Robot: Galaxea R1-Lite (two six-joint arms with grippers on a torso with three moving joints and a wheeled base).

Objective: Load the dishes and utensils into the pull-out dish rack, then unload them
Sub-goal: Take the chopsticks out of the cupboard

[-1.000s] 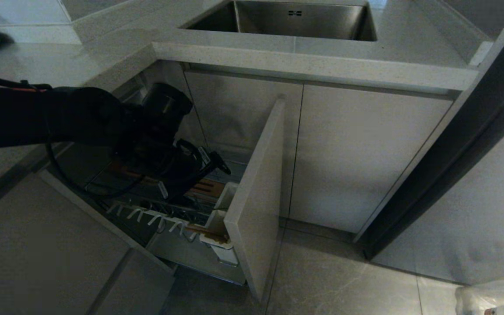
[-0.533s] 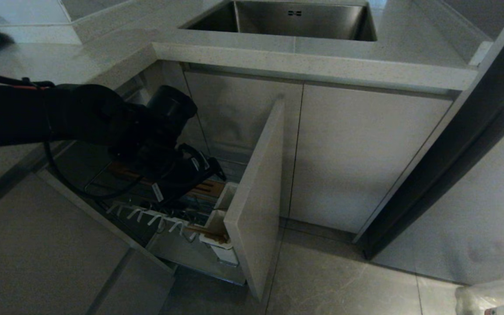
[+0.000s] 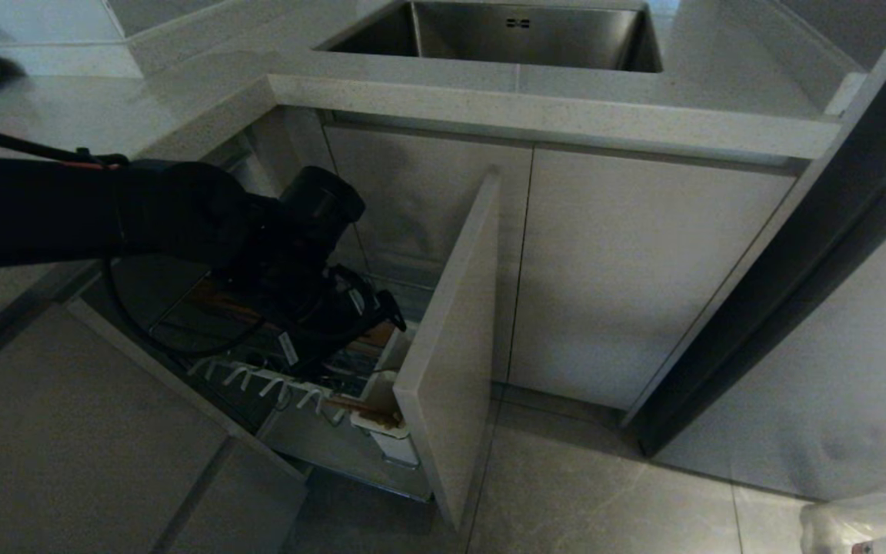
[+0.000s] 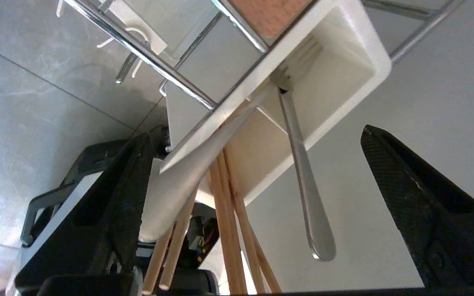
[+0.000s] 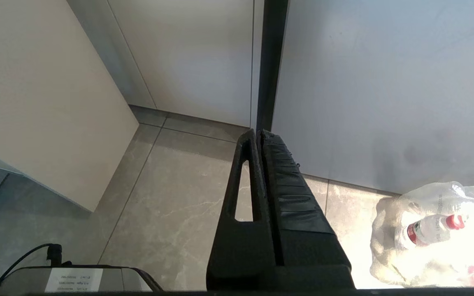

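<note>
A: L gripper (image 4: 253, 181) status?
B: Jaws spread wide, nothing held. Hangs over the front of the pull-out dish rack (image 3: 289, 377), pointing down at the white utensil cup (image 4: 344, 70)
A: Utensils?
B: Fork (image 4: 303, 172) in the cup, tines down, handle sticking out between the 2 fingers (image 4: 422, 205), not touched. Chopsticks (image 4: 228, 230) beside it, leaning out over the cup rim, also free
A: Rack?
B: Drawn out, beige door front (image 3: 451, 338) ahead of it, white pegs (image 3: 258, 381) along the near rail. Plate and bowl not seen
A: R gripper (image 5: 260, 135)?
B: Closed, empty, parked over floor tiles nr a plastic bag of bottles (image 5: 430, 234)
</note>
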